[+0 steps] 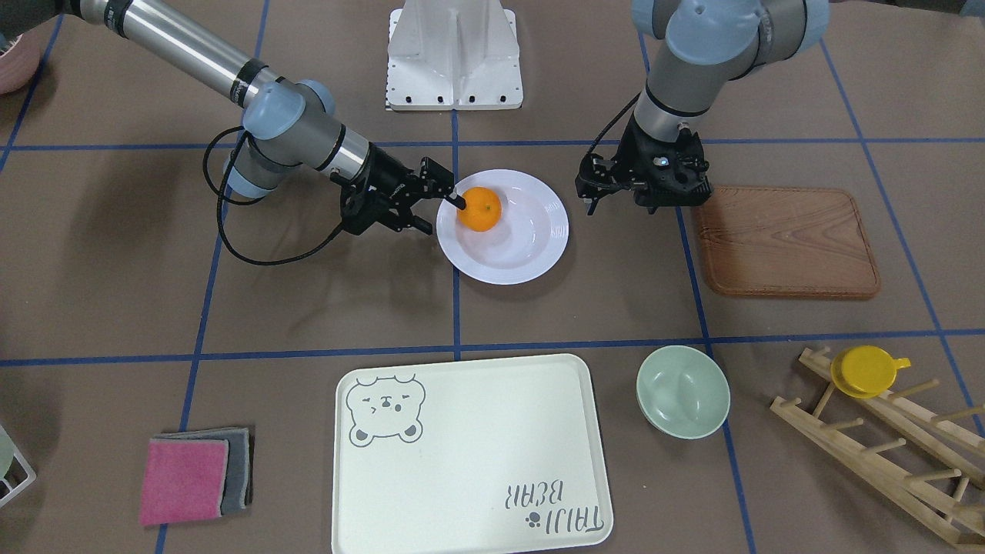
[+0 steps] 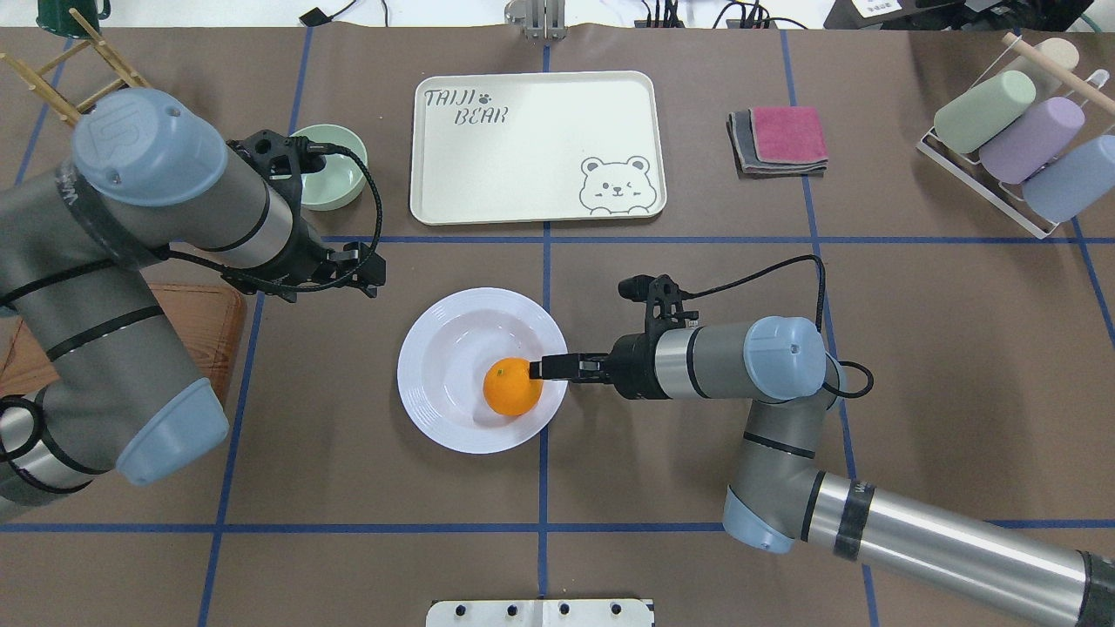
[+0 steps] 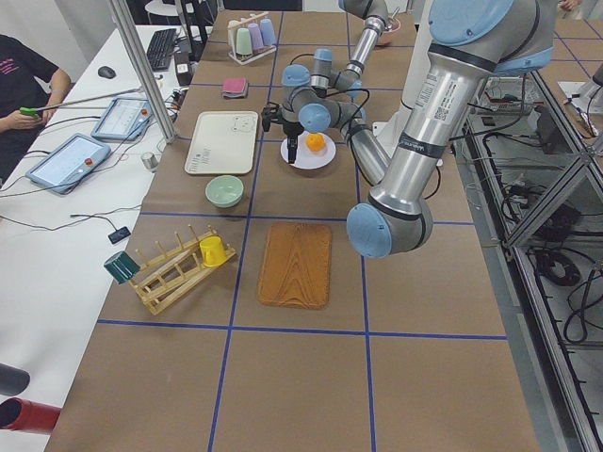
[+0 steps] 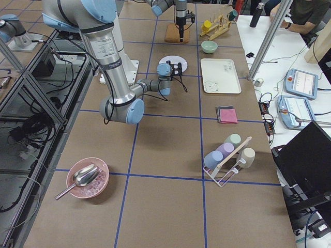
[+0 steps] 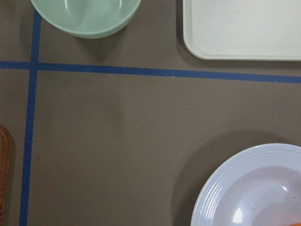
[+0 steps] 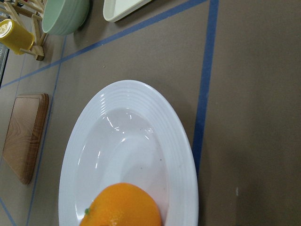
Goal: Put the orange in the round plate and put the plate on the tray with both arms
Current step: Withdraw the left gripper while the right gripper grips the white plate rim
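The orange (image 1: 479, 208) (image 2: 512, 387) (image 6: 124, 205) lies in the white round plate (image 1: 531, 250) (image 2: 444, 348) (image 6: 136, 141), on the side nearest my right arm. My right gripper (image 1: 442, 215) (image 2: 546, 367) slants down at the plate's rim and stands open, its upper finger (image 1: 455, 201) touching the orange's side. My left gripper (image 1: 589, 194) (image 2: 362, 272) hangs over bare table beside the plate's other side, apart from it, and looks open and empty. The cream bear tray (image 1: 469, 454) (image 2: 531, 148) lies beyond the plate, with nothing on it.
A pale green bowl (image 1: 682, 391) (image 2: 329, 165) sits beside the tray. A brown wooden board (image 1: 785, 241) lies under my left arm. A wooden rack (image 1: 885, 446) carries a yellow cup. Folded cloths (image 2: 778, 139) and a cup rack (image 2: 1015, 139) stand far right.
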You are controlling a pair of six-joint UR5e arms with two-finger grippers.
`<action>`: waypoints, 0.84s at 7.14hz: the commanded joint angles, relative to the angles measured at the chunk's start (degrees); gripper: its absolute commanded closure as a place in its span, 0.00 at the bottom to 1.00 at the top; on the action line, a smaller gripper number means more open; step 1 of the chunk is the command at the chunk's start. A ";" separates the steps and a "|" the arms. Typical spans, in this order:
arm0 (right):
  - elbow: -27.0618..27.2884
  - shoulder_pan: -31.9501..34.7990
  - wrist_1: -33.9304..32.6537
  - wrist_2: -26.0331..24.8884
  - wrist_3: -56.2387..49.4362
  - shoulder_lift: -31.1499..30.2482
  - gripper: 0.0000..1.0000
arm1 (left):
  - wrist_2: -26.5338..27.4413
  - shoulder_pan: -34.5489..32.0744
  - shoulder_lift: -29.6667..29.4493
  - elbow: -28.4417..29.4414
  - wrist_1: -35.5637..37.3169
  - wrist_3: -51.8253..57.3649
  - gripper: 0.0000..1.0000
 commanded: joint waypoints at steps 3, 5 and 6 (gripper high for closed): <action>0.13 -0.06 0.91 0.29 0.00 0.43 0.77 | -0.04 -0.15 0.09 0.00 0.00 0.00 0.02; 0.75 0.47 1.96 0.47 0.44 0.52 0.81 | -0.04 -0.33 0.18 0.00 0.00 0.00 0.02; 0.75 0.64 2.14 0.55 0.53 0.52 0.81 | -0.04 -0.33 0.09 0.00 0.00 0.00 0.02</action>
